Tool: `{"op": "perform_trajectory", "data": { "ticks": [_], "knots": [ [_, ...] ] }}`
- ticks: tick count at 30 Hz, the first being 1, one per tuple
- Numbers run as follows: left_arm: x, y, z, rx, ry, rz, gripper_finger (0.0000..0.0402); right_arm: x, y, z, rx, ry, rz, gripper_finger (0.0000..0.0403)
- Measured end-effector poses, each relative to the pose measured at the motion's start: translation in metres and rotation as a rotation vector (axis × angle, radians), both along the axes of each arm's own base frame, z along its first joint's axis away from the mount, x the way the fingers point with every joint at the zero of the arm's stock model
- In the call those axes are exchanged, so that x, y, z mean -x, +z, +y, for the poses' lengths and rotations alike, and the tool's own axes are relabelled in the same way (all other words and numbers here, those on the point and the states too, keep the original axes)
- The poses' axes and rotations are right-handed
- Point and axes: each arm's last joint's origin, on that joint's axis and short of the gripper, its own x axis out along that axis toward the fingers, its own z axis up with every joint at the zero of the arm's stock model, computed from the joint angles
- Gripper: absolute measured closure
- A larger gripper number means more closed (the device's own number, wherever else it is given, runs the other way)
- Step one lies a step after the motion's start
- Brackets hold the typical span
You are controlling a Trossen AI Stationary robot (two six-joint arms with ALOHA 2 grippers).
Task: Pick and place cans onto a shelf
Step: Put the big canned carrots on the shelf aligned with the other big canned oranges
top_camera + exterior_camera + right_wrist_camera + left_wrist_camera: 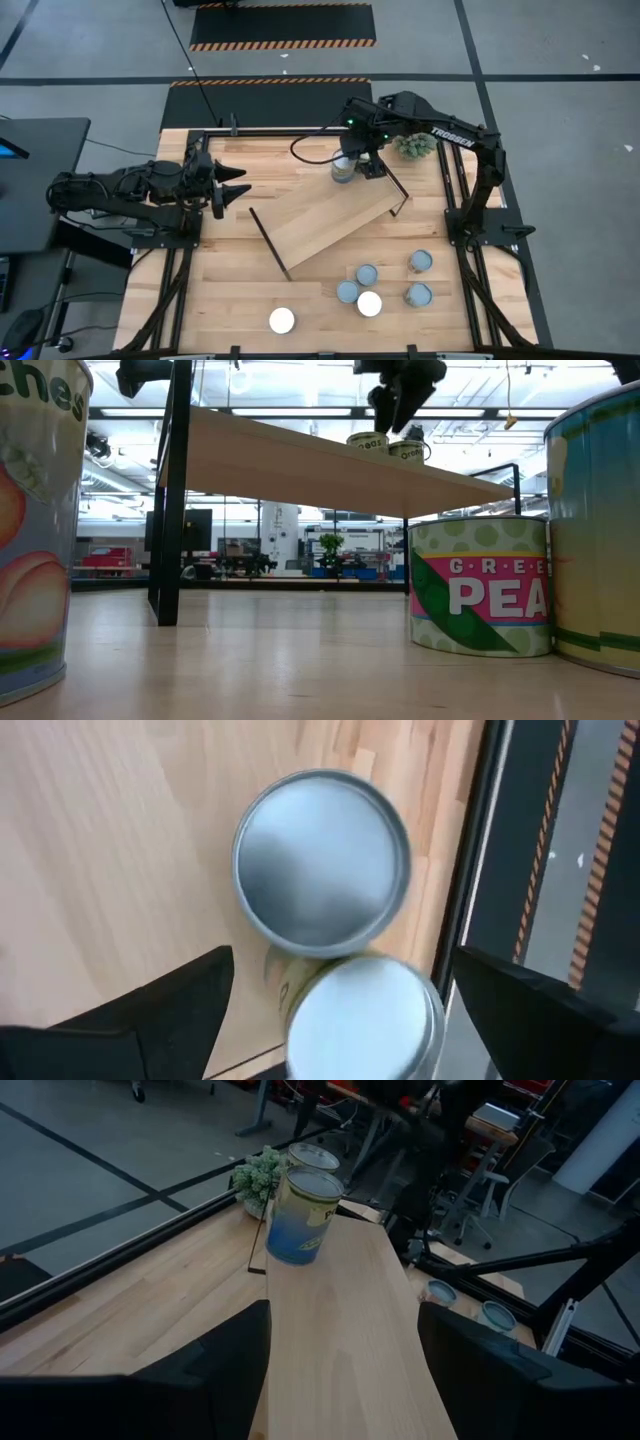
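The shelf [330,225] is a light-wood plank lying slantwise mid-table, raised on black rails [170,490]. Two cans [343,170] stand upright on their bases at its far end; they also show in the low view [367,442] [407,452] and from above in the right wrist view [322,860] [362,1015]. My right gripper [340,1020] hangs open just above them, its fingers on either side of the nearer can. My left gripper [235,190] is open and empty at the table's left, pointing along the shelf [350,1330].
Several more cans stand on the table near its front right [367,274] [420,261] [418,294], and one white-topped can is at the front middle [282,320]. A small green plant [415,145] sits at the far right, close to my right arm.
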Motion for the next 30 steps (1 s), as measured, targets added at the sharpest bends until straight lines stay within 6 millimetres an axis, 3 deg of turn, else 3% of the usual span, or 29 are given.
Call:
{"op": "perform_trajectory", "data": {
  "ticks": [6,16,23,30],
  "knots": [
    [0.000,0.000,0.000,0.005,0.002,-0.002,0.0143,0.001,0.012,0.039,-0.110,-0.001,-0.011,0.0018],
    [0.000,-0.001,0.000,-0.003,0.000,0.008,0.0143,-0.015,0.003,0.150,-0.271,0.062,-0.093,0.0018],
    [0.001,-0.004,0.000,-0.006,-0.004,0.042,0.0143,-0.010,-0.026,0.238,-0.298,0.136,-0.138,0.0018],
    [0.001,-0.004,0.000,-0.005,-0.003,0.046,0.0143,-0.001,-0.080,0.299,-0.379,0.191,-0.158,0.0018]
  ]
}}
